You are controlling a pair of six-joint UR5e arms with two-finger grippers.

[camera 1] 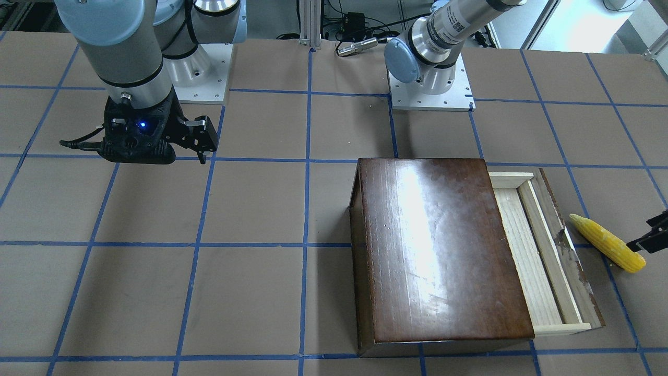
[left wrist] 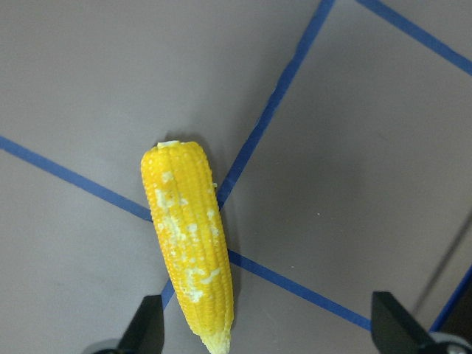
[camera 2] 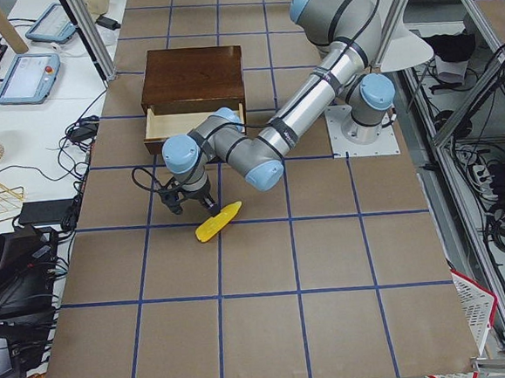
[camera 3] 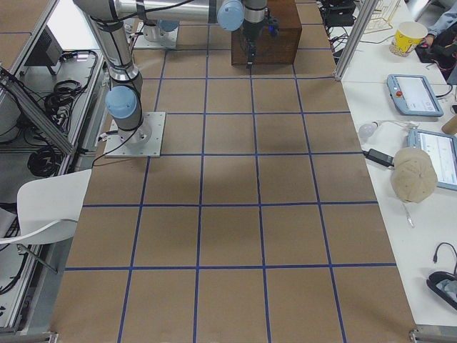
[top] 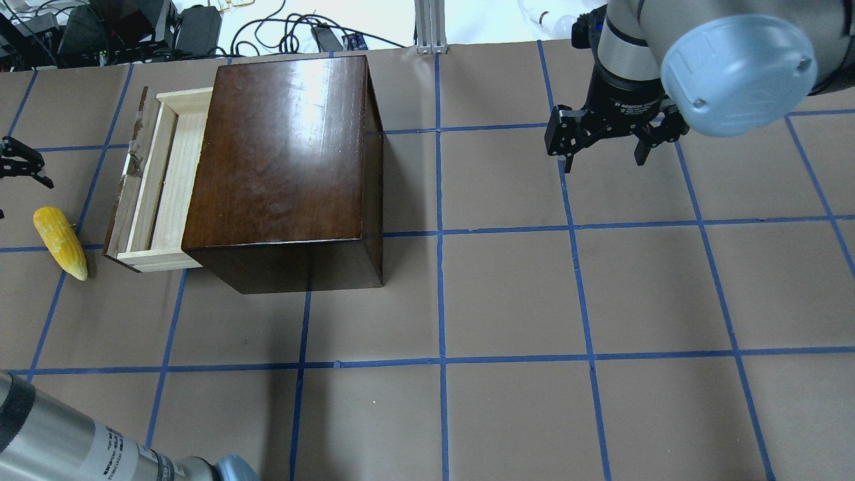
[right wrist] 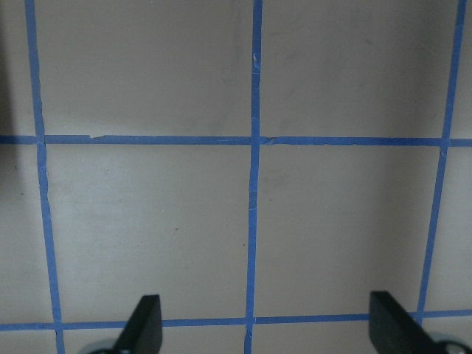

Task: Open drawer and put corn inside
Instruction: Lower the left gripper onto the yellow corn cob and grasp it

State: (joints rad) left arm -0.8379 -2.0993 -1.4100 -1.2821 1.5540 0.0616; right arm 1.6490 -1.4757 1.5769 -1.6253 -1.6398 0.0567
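Note:
The dark brown box [camera 1: 438, 250] stands on the table with its drawer [camera 1: 527, 250] pulled partway out, its pale-wood floor bare. The yellow corn [camera 1: 608, 243] lies on the table just outside the drawer's worn front panel. It also shows in the overhead view [top: 61, 242]. My left gripper [left wrist: 269, 332] is open and empty right by the corn [left wrist: 190, 243]. The cob lies well below its spread fingertips. My right gripper [top: 603, 160] is open and empty, hovering over bare table far from the box.
The table is brown paper with a grid of blue tape lines. The arms' base plates [camera 1: 430, 94] are at the robot's side. Cables and electronics [top: 100, 33] lie beyond the far edge behind the box.

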